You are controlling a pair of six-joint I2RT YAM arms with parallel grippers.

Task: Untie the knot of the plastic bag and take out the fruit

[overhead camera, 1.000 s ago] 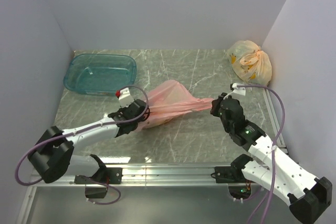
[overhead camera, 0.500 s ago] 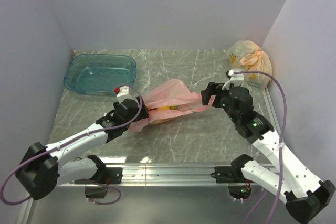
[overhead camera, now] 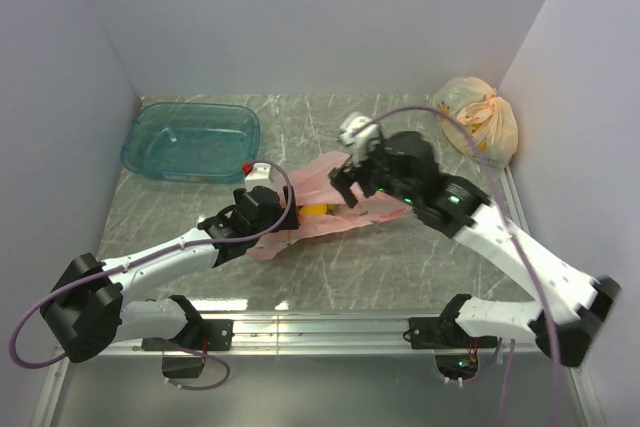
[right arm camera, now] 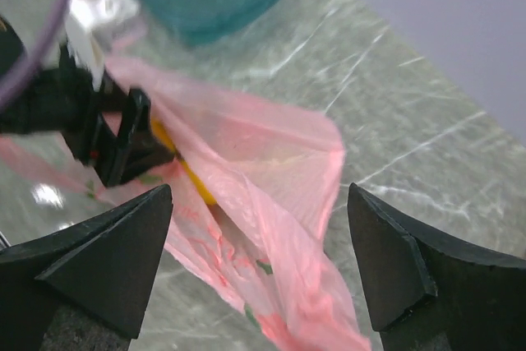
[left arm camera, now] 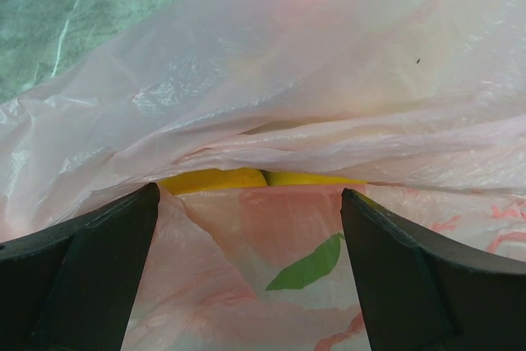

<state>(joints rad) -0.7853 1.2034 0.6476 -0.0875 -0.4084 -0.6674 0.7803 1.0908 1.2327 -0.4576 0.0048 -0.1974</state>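
The top camera looks down from above and behind the arm bases, taking in the whole table [overhead camera: 400,257]. The left wrist camera sits right up close to the plastic bag [left arm camera: 329,63], peering out between its own fingers [left arm camera: 74,269]. The right wrist camera hangs higher, tilted down at that same bag, and it catches the left gripper [right arm camera: 140,150] too.

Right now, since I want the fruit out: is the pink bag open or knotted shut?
Open: the pink bag lies slack, its mouth gapes, and yellow fruit shows through the gap.
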